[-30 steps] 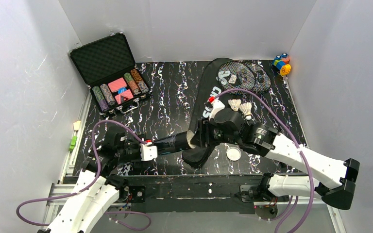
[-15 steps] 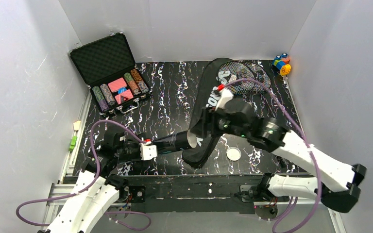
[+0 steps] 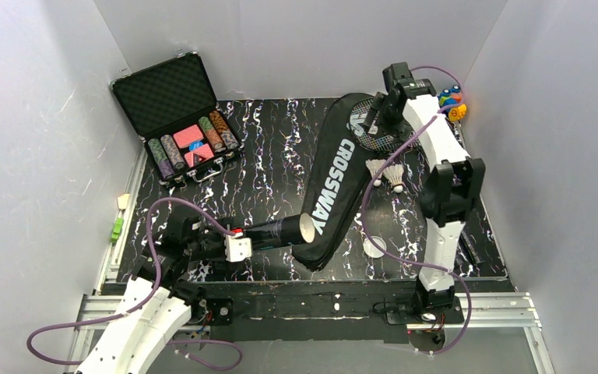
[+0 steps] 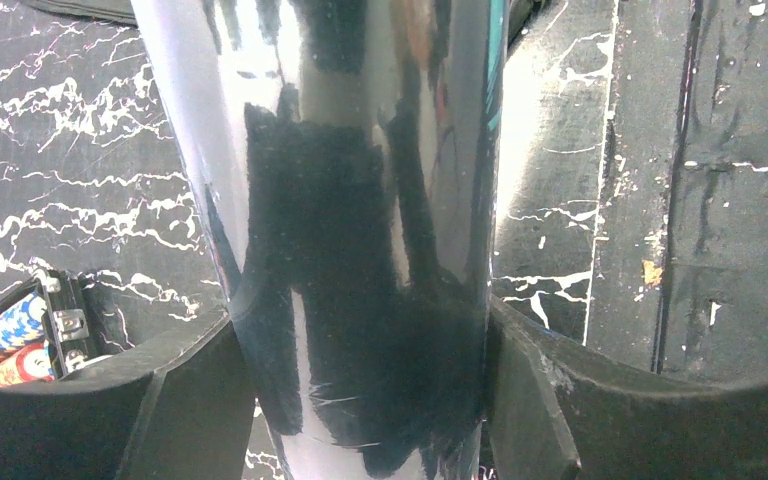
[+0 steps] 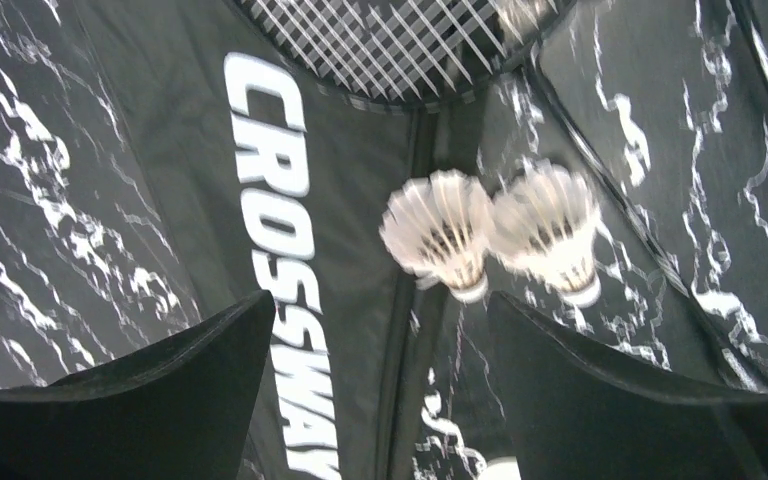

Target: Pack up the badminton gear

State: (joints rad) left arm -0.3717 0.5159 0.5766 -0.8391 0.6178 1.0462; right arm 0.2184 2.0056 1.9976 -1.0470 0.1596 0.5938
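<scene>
Tube (image 3: 269, 233): long, glossy, dark, open-mouthed, between the left fingers (image 4: 110, 420)

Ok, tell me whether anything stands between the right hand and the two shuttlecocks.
Nothing visible does. In the right wrist view the open, empty right hand looks straight at the two shuttlecocks, which lie side by side at the edge of the CROSSWAY bag, with only bare space between.
</scene>
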